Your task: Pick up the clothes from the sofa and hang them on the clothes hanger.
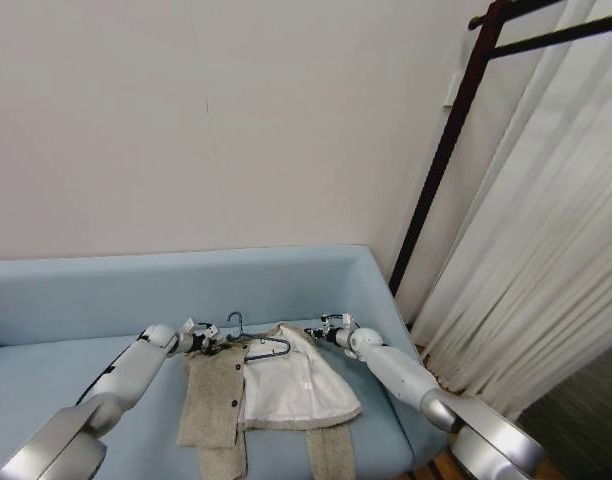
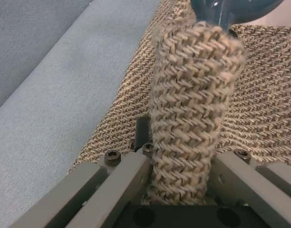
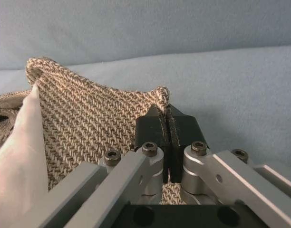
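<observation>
Black pads of the right gripper are pressed together on a thin fold of the jacket edge. The left gripper clasps a thick roll of the same coarse herringbone tweed below a smooth blue hanger. In the head view the jacket lies low-centre between both, lengthwise toward the bottom edge, on the pale blue sofa. The dark rack rises upper right, nearer the right arm.

A plain off-white wall rises behind a pale blue fabric sofa that spans the lower part of the head view. To the right of the sofa a dark brown metal clothes rack leans up along the wall. Beside the rack hang sheer white pleated curtains, above a dark floor.
</observation>
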Robot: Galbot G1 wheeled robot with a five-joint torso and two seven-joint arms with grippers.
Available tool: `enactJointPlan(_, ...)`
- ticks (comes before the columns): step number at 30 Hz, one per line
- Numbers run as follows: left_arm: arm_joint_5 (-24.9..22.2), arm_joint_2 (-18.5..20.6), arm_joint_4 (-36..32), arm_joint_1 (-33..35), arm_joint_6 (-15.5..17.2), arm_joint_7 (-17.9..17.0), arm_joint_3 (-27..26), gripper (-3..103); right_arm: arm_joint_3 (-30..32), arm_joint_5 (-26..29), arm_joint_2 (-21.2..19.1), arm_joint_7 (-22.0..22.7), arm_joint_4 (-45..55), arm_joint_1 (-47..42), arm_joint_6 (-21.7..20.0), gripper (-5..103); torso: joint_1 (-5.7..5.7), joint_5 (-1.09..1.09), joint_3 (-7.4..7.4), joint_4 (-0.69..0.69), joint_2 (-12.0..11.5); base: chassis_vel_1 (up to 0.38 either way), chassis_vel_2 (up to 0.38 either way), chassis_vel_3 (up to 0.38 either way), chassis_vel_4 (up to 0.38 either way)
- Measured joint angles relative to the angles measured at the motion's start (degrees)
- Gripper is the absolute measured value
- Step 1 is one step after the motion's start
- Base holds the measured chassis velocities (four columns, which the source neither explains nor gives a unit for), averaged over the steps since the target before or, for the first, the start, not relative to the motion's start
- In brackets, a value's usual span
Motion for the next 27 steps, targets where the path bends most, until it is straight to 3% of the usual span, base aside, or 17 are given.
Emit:
enactJointPlan(13,-0.02,-0.09,-1.19,0.75,1.39,-0.78,-0.08,4,1.60,-5.63,-3.18,0.44,5.01,3.14,3.05,1,0.00,-0.01,0.00,-0.01,0.00,0.000,0.000,0.000,0.000)
enactJointPlan(15,-0.02,-0.17,-2.32,1.29,3.39,-2.91,-0.10,4,1.56,-6.57,-4.07,0.45,7.01,3.49,3.31,1,0.00,0.01,0.00,0.00,0.00,0.000,0.000,0.000,0.000)
enactJointPlan(16,-0.15,-0.32,-4.14,2.09,5.83,-6.11,0.03,4,1.20,-7.10,-5.06,0.76,9.88,3.58,3.31,1,0.00,-0.01,0.00,0.00,0.00,0.000,0.000,0.000,0.000)
enactJointPlan(18,-0.90,-0.56,-6.13,2.82,7.58,-9.01,0.54,4,0.61,-7.86,-6.12,1.09,12.89,3.54,3.13,1,0.00,0.00,0.00,0.01,0.00,0.000,0.000,0.000,0.000)
enactJointPlan(22,-2.37,-1.24,-7.97,3.03,8.94,-12.26,1.65,4,0.18,-10.83,-7.19,1.08,16.78,2.96,3.18,1,0.00,0.01,0.00,0.00,0.00,0.000,0.000,0.000,0.000)
enactJointPlan(27,-2.90,-1.86,-8.83,2.03,10.23,-12.99,3.24,4,0.18,-11.94,-8.33,4.21,23.96,2.31,2.79,1,0.00,0.00,0.00,-0.03,0.00,0.000,0.000,0.000,0.000)
